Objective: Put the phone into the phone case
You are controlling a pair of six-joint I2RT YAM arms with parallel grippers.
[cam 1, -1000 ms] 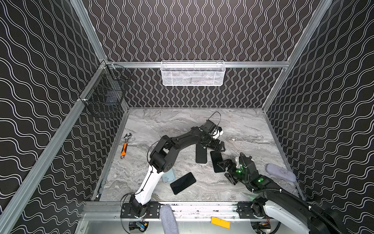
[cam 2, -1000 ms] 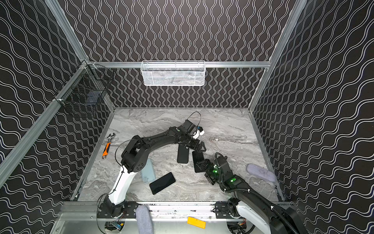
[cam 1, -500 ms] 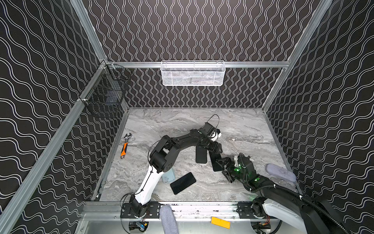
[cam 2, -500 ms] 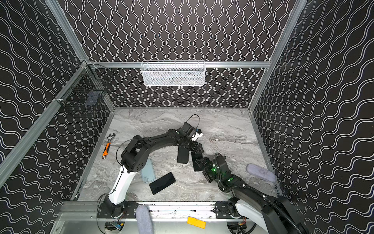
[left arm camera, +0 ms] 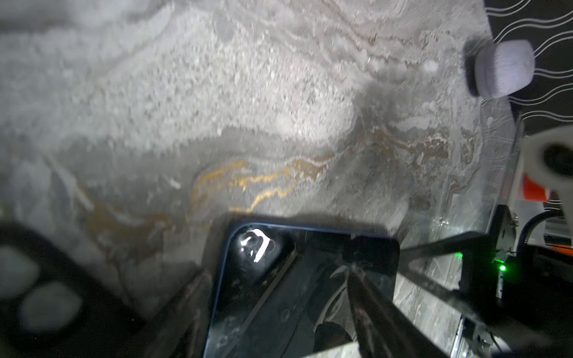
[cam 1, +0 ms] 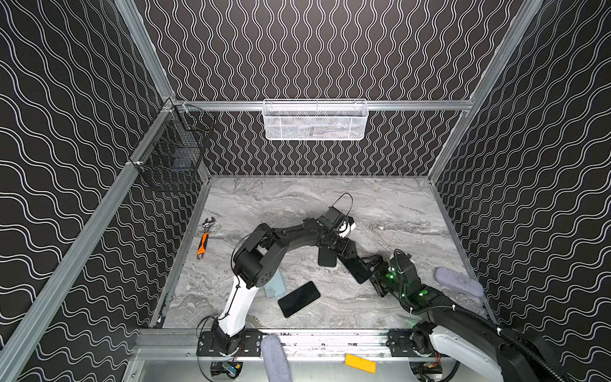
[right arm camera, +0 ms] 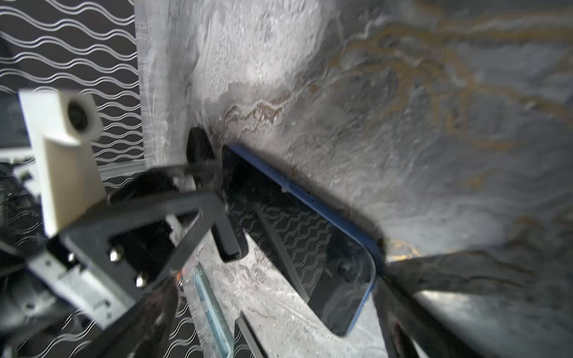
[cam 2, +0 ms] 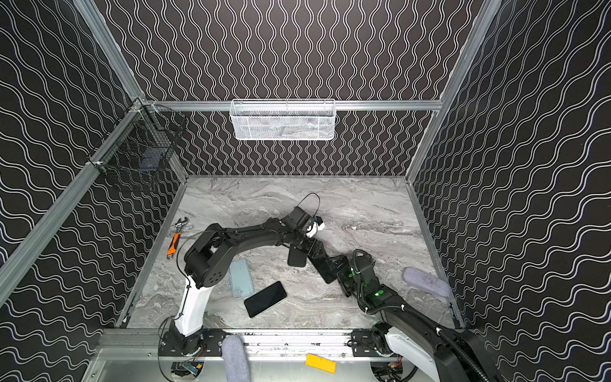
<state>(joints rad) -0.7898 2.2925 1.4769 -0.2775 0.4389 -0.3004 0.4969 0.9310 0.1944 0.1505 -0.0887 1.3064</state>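
So the phone (cam 1: 355, 269), the blue-edged one, is lying screen-up on the table (cam 1: 396, 211) right of centre, and each arm is at one end of it. The left gripper (cam 1: 349, 255) straddles the far end with a finger down each long side. The left wrist view frames it nicely, but I honestly can't tell if the pads are biting or just sitting beside the edges. The right gripper (cam 1: 372, 275) is at the near end with its jaws spread wide and clear daylight on one side, so it's got hold of nothing. The black case (cam 1: 326, 261) lies flat just beside the phone, partly under the left wrist. Further toward the front there's a blue case (cam 1: 276, 287) with a black phone (cam 1: 299, 299) right by it, which I reckon isn't my pair. My read is that I'm at the pick-up step and nothing's in a case yet. Next I need a firm pinch across the phone's width and a lift. Then I line its camera corner up with the black case's cut-out and press in, probably with the right arm holding the case down so it doesn't skate.
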